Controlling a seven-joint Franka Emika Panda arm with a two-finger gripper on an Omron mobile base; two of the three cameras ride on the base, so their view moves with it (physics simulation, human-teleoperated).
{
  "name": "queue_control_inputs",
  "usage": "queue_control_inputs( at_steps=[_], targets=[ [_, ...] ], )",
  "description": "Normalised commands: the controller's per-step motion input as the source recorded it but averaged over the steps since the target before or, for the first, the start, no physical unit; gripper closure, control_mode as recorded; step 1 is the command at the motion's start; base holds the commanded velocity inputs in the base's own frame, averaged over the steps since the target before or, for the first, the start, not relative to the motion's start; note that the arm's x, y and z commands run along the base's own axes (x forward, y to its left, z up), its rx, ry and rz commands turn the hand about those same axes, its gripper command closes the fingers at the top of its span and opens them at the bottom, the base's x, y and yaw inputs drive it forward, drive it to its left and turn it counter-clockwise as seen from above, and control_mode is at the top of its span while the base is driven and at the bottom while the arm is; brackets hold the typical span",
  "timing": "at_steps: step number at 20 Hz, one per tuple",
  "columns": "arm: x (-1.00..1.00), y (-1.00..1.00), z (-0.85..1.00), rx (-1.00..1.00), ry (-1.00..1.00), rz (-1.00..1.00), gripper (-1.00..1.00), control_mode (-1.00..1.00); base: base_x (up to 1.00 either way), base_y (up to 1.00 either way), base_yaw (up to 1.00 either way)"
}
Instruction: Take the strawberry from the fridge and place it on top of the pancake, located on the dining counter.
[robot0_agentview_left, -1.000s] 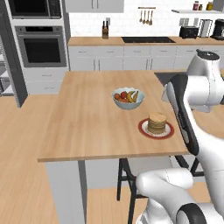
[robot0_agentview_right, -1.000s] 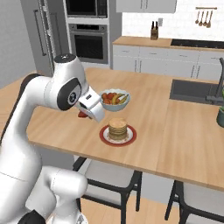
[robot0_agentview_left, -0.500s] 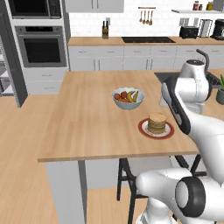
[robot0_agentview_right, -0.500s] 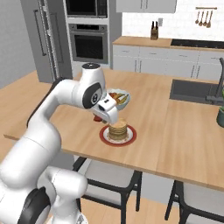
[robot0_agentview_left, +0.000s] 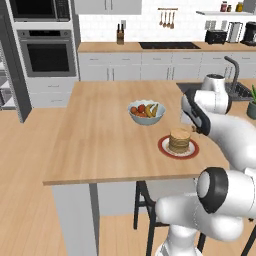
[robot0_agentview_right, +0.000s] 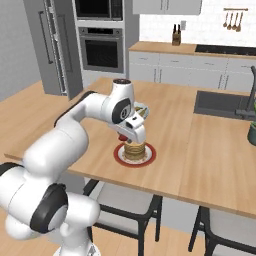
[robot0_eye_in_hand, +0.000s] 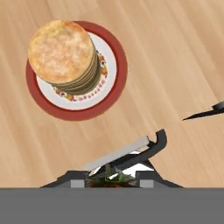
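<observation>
Matt wooden dining counter (robot0_eye_in_hand: 175, 65), glossy — perhaps ceramic — plate (robot0_eye_in_hand: 114, 74)

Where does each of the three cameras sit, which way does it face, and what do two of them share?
Left base view: behind the arm's left, facing the counter; arm at right.
Right base view: behind its right, facing the same counter; gripper above the pancake.
Hand view: on the hand, looking down; strawberry between its fingertips.
Shared: both base views show the pancake and fruit bowl.

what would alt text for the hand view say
Seen from above, a stack of pancakes sits on a red-rimmed plate on the light wooden counter. At the bottom edge, the tool is shut on a strawberry, off to one side of the plate.
</observation>
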Motion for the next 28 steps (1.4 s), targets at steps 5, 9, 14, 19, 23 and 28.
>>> queue_control_inputs(
  at_steps=[5,9,14,19,23,28],
  targets=[
    [0.56,-0.01,-0.21,0.0,0.07,0.0,1.0,-1.0,0.0,0.0,0.0],
    [0.66,0.0,-0.31,0.0,0.05,0.0,1.0,-1.0,0.0,0.0,0.0],
    [0.6,0.0,-0.36,0.0,0.01,0.0,1.0,-1.0,0.0,0.0,0.0],
    [0.51,0.0,-0.26,0.0,0.02,0.0,1.0,-1.0,0.0,0.0,0.0],
    [0.43,0.0,-0.28,0.0,0.01,0.0,1.0,-1.0,0.0,0.0,0.0],
    [0.41,0.0,-0.29,0.0,0.0,0.0,1.0,-1.0,0.0,0.0,0.0]
  ],
)
